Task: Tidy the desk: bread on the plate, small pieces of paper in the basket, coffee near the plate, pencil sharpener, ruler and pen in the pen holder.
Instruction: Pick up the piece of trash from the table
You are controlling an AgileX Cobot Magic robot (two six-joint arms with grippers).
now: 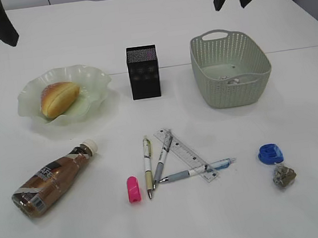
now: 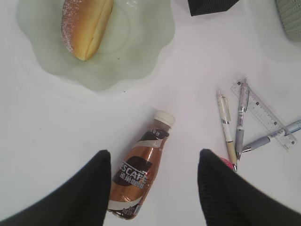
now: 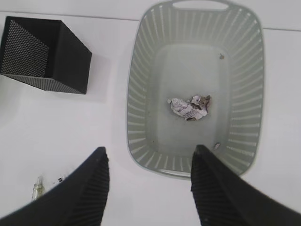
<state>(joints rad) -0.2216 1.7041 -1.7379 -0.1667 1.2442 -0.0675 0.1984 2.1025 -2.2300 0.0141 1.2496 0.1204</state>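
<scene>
One bread point(image 1: 59, 98) lies on the plate point(image 1: 94, 80), one coffee point(image 1: 54, 178) lies on the desk point(image 1: 227, 214), three pens point(image 1: 148, 166) lie near one ruler point(image 1: 185, 153), and one crumpled paper point(image 3: 189, 108) is in the basket point(image 1: 231, 67); both claws hang released and empty

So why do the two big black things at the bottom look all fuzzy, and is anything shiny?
Left wrist view: the tool's black fingers sit so close to the camera that they blur, and the coffee bottle shows a bright glint. Right wrist view: its fingers are soft-edged too. Exterior view: even light, only faint shadows beside the pen holder.
</scene>
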